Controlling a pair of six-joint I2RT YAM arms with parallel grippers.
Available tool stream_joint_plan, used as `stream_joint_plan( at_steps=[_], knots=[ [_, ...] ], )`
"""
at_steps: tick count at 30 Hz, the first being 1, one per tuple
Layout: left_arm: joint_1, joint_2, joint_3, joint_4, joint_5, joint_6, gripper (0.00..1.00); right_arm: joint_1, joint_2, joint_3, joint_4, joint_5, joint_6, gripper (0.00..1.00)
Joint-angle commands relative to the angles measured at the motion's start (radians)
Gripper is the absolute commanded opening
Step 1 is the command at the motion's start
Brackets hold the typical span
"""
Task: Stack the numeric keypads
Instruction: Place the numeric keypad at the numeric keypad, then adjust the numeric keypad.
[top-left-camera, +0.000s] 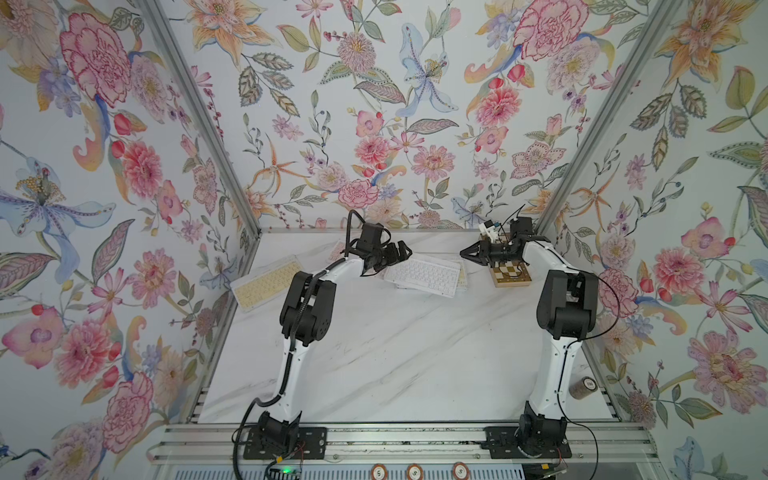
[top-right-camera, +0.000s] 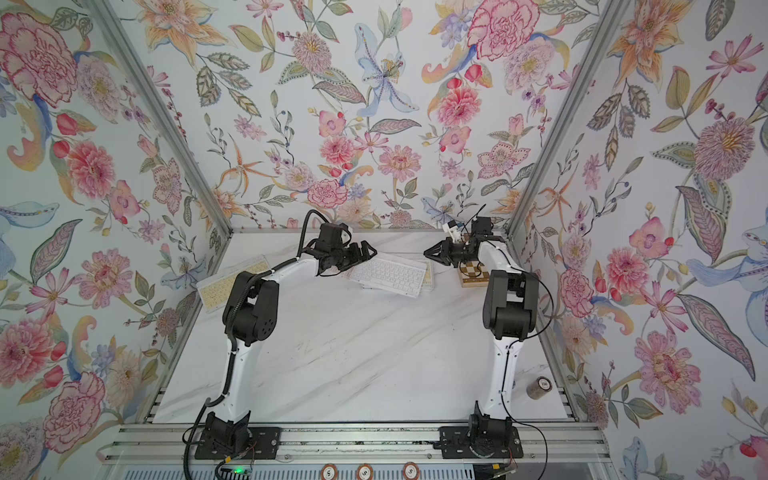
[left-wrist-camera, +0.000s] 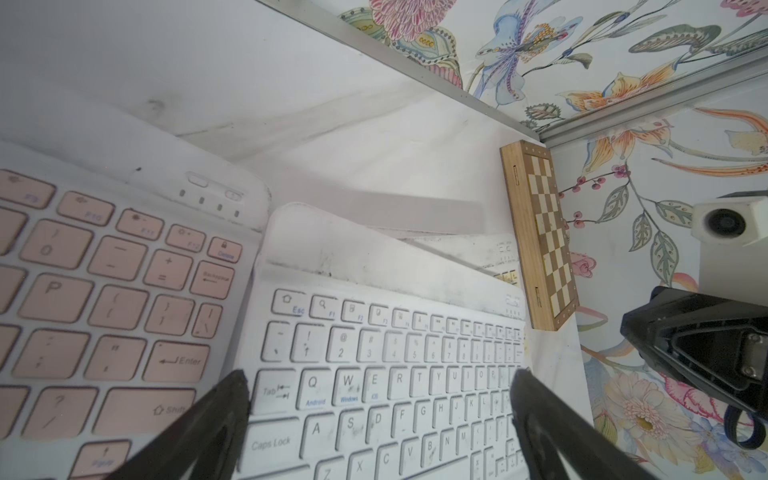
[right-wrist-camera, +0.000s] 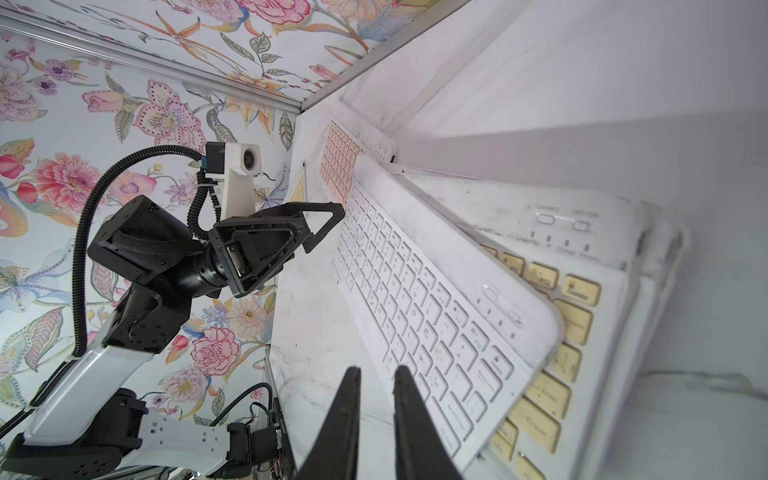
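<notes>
Right now the white keypad (top-left-camera: 422, 275) lies tilted on top of a stack at the far middle of the table (top-left-camera: 395, 353). The left fingers (top-left-camera: 401, 251) hang over its left end and the right fingers (top-left-camera: 467, 252) hang just off its right end. The left fingers stand wide apart, the right ones only narrowly apart, and neither pair grips anything.

A chessboard (top-left-camera: 513, 274) crowds the far right corner just beside the stack, under the right wrist. A lone yellow keypad (top-left-camera: 264, 282) lies at the table's left edge by the wall, well apart from the stack.

The left wrist view shows a pink keypad (left-wrist-camera: 104, 291) just beside the white one's left end; the left arm mostly hides it in both top views. The right wrist view shows a yellow-keyed keypad (right-wrist-camera: 577, 324) directly beneath the white one, with more frames under that.

Both top views show a small brown cylinder (top-left-camera: 584, 386) by the right edge and 3 chips (top-left-camera: 415, 471) below the front rail (top-left-camera: 374, 440). Open marble runs from the stack to that rail between the 2 arms.
</notes>
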Motion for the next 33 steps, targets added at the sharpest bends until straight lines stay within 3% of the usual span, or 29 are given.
stream_joint_plan(
  at_steps=[1,8,12,17,18,25,33],
  knots=[
    [0.022,-0.04,0.02,-0.117,-0.046,0.06,0.99,-0.013,0.022,0.022,-0.006,0.031,0.004,0.24],
    [0.053,-0.029,-0.001,-0.13,-0.056,0.073,0.99,-0.006,-0.046,-0.051,-0.005,0.155,0.048,0.39],
    [0.049,-0.009,0.003,-0.11,-0.027,0.05,0.99,0.029,-0.135,-0.144,0.0,0.278,0.05,0.57],
    [0.039,0.006,0.015,-0.11,-0.02,0.05,0.99,0.09,-0.274,-0.311,0.027,0.469,0.073,0.95],
    [0.039,0.007,0.014,-0.11,-0.016,0.05,0.99,0.1,-0.304,-0.347,0.04,0.507,0.079,0.99],
    [0.022,0.006,-0.002,-0.101,-0.01,0.047,0.99,0.219,-0.479,-0.582,0.088,0.773,0.085,0.99],
    [0.001,-0.006,-0.021,-0.095,-0.006,0.042,0.99,0.38,-0.501,-0.696,0.095,1.009,0.089,0.99]
  ],
)
